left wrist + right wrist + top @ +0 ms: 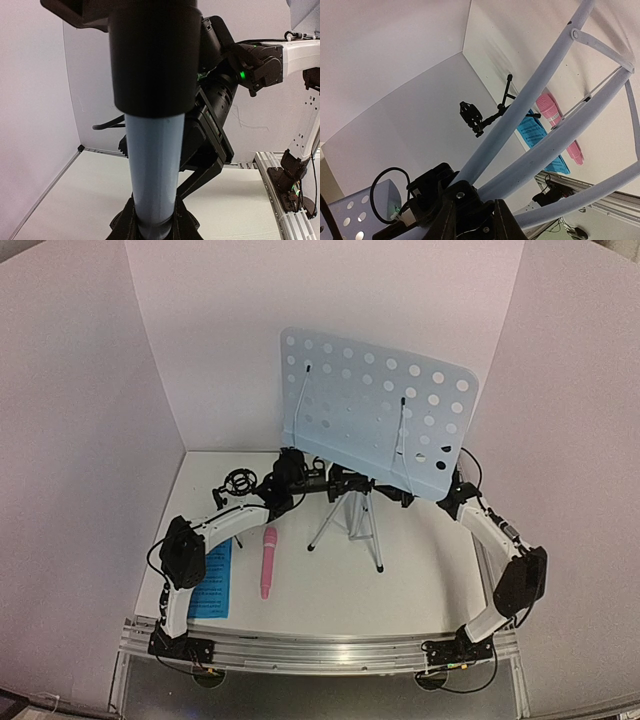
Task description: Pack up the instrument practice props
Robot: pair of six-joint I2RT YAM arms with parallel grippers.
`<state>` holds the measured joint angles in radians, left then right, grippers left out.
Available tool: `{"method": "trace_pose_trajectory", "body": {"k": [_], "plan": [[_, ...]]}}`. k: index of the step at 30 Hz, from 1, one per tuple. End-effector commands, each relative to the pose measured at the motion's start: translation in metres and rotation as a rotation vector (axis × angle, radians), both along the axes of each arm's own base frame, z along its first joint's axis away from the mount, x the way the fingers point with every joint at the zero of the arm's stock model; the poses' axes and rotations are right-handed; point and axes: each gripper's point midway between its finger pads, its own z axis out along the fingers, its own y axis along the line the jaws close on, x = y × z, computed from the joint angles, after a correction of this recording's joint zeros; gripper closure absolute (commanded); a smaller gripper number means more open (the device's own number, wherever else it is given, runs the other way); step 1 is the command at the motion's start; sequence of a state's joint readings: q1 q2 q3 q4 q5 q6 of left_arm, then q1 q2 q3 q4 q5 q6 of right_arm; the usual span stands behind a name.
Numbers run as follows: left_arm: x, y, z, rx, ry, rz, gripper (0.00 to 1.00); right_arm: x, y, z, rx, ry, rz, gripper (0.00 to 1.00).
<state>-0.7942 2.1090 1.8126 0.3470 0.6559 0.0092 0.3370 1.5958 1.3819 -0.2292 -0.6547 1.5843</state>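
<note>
Both arms are on the music stand [380,400], which is upright mid-tabletop [430,580] on its tripod with the desk tilted toward the far wall.

Left end effector [154,227] is pinching the pole [152,170] just under the black collar, one finger on each side of the tube. Right end effector [470,220] looks clamped on the black hub [462,197] where the legs [520,101] meet. The contact itself is partly hidden, so we're only fairly sure.

Everything else is on the left side:
- mic [268,562], lying flat near the tripod
- sheets [212,580], under the left arm
- mic stand [238,483], just beside the left wrist

We read the step as collapsing the music stand.

How we'd run it:
- Use the left arm as the anchor only: hold the pole vertical, no twist.
- The right arm does the work. Move the hub along the pole axis so all the legs fold evenly.
- Go slow. The desk is top-heavy, and we expect it to tip toward the far wall if the left grip slips.
- Keep the left elbow off the mic stand.
- Don't drag the legs over the mic.
</note>
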Motion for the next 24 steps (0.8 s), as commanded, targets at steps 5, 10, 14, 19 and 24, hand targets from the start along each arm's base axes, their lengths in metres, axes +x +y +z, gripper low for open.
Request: {"method": "trace_pose_trajectory", "body": {"k": [5, 10, 14, 19, 24], "plan": [[0.001, 0.001, 0.012, -0.018, -0.070, -0.015, 1.00, -0.002, 0.017, 0.018, 0.018, -0.087, 0.095, 0.77], [0.002, 0.000, 0.010, -0.017, -0.065, -0.016, 1.00, 0.001, 0.020, 0.033, 0.023, -0.140, 0.113, 0.81], [0.002, -0.001, 0.010, -0.017, -0.065, -0.016, 1.00, 0.001, 0.023, 0.038, 0.021, -0.182, 0.143, 0.92], [0.004, 0.000, 0.010, -0.013, -0.061, -0.002, 1.00, -0.006, 0.024, 0.030, -0.004, -0.244, 0.202, 0.98], [0.005, 0.000, 0.009, -0.009, -0.064, 0.003, 1.00, -0.013, 0.029, 0.034, -0.029, -0.403, 0.309, 0.99]]}}
